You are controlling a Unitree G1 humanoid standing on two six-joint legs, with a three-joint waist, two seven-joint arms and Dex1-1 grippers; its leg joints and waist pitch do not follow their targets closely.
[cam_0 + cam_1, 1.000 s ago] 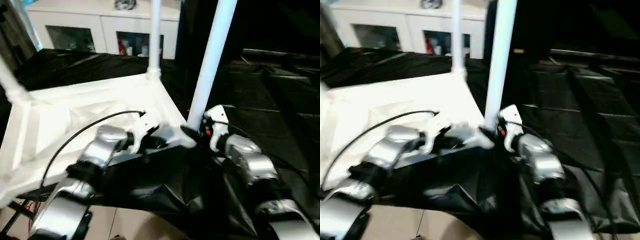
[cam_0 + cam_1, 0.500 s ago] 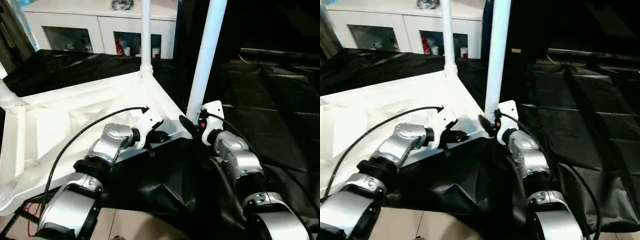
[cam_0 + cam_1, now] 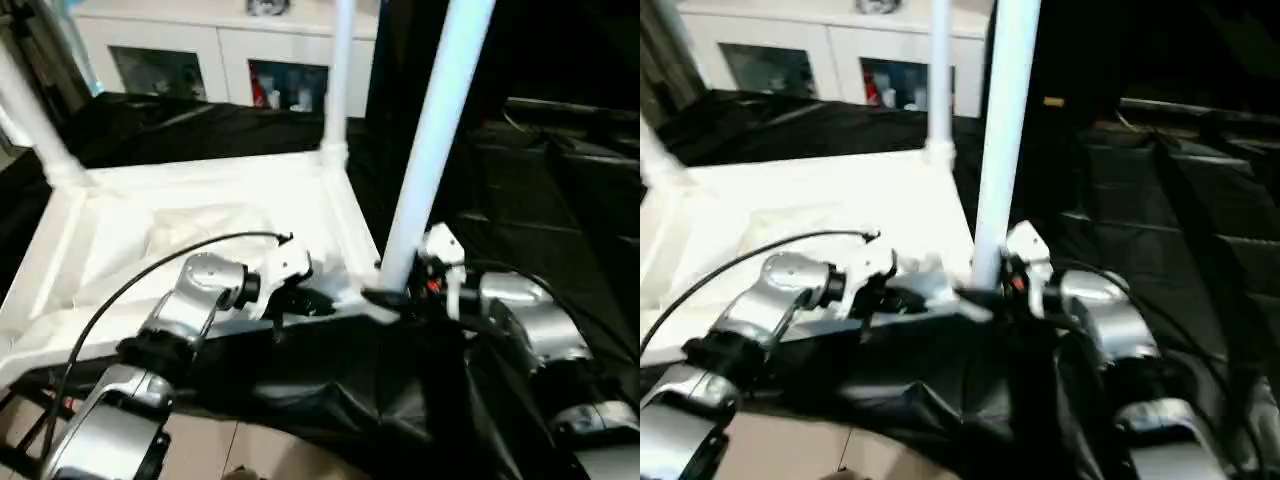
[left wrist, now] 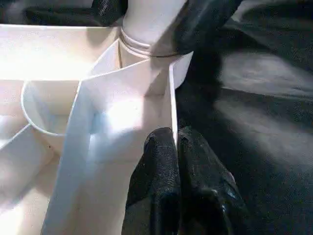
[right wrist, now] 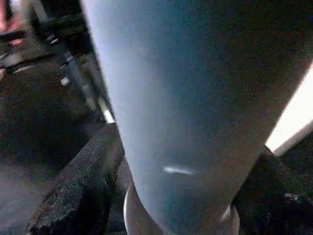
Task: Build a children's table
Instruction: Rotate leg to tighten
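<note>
The children's table lies upside down, its white ribbed top (image 3: 200,220) on black cloth. Three legs stand in corner sockets: a near one (image 3: 430,150), a far one (image 3: 340,70) and one on the left (image 3: 35,120). My left gripper (image 4: 176,147) is shut on the top's thin rim wall (image 4: 171,98), just beside the near leg's socket (image 4: 146,39). My right gripper (image 3: 395,297) is open at the foot of the near leg (image 5: 186,98), with one black finger (image 5: 73,196) on each side of it.
A white cabinet (image 3: 200,50) with glass doors stands behind the work. Black cloth (image 3: 560,180) spreads wide to the right and hangs over the front edge. Light floor (image 3: 200,450) shows below it. A black cable (image 3: 150,270) arcs over my left forearm.
The head camera has shifted, so the whole picture moved. Both grippers stay at the same near corner, the left on the rim and the right around the leg's foot.
</note>
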